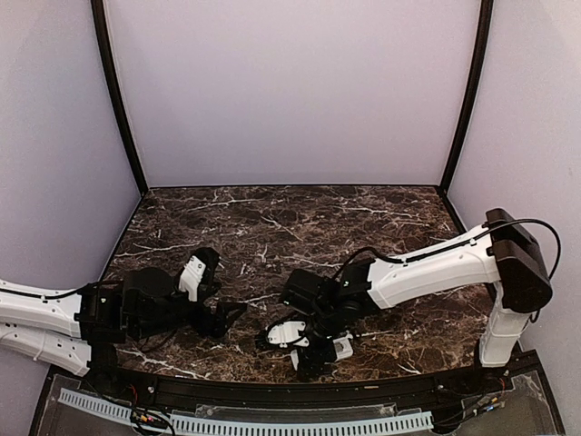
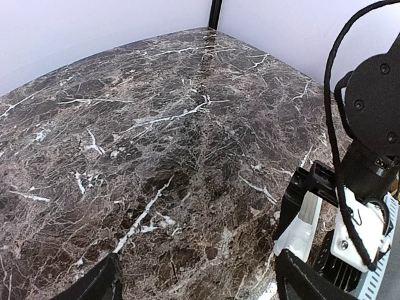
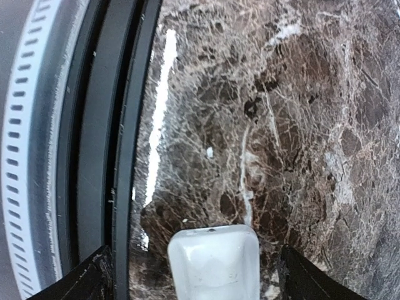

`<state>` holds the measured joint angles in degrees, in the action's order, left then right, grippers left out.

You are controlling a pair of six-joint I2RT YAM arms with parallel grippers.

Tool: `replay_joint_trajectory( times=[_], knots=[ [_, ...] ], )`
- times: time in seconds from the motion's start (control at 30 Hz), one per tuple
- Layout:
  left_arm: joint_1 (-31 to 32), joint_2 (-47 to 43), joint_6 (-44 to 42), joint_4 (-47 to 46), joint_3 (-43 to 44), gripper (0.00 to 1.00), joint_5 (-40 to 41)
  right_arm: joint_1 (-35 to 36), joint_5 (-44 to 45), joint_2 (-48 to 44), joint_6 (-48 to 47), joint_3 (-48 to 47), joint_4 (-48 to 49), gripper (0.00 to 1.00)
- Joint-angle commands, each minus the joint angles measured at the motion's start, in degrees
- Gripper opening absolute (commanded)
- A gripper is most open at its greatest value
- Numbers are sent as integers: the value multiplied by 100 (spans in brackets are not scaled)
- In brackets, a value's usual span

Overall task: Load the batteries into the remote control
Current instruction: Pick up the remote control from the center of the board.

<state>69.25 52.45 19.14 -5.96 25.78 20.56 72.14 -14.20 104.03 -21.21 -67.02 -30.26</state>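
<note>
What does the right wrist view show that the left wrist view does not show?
Only the right wrist view: the black table rim. Only the left wrist view: the right arm, the pale wall, and the open left claw. Both: the dark marble table, the end of the white remote control, and open fingers at the bottom corners.

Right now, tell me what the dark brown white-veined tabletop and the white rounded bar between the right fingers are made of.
The dark brown white-veined tabletop: polished marble or marble-print laminate; irregular veins, glare streak. The white rounded bar: probably glossy moulded plastic; smooth face, rounded corners, soft sheen.
</note>
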Motion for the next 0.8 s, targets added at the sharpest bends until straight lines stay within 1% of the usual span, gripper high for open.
replay_joint_trajectory(
  times=[0.0,0.13,0.23,0.33,0.43,0.53,0.57,0.6,0.63,0.77],
  knots=[
    [-43,-211,-126,543,-72,84,156,38,626,345,-393,-423,-866,85],
    [-43,-255,-221,489,-96,84,179,109,895,399,-290,-385,-860,81],
    [-44,-206,-290,408,-107,84,97,112,874,452,-159,-412,-816,75],
    [-44,-98,-312,326,-108,84,47,120,934,588,-92,-467,-842,73],
    [-44,-42,-318,306,-97,84,26,118,849,764,-85,-601,-951,67],
    [-44,-71,-360,297,-100,84,-56,124,852,929,-103,-698,-1051,57],
    [-44,-83,-385,301,-106,84,-62,123,864,962,-102,-724,-1090,52],
    [-44,-118,-398,317,-103,84,-76,120,859,989,-74,-765,-1136,45],
    [-44,-137,-418,350,-107,84,-77,118,846,991,-49,-805,-1188,40],
    [-44,-264,-553,377,-140,84,-173,120,621,805,53,-969,-1243,30]
  ],
)
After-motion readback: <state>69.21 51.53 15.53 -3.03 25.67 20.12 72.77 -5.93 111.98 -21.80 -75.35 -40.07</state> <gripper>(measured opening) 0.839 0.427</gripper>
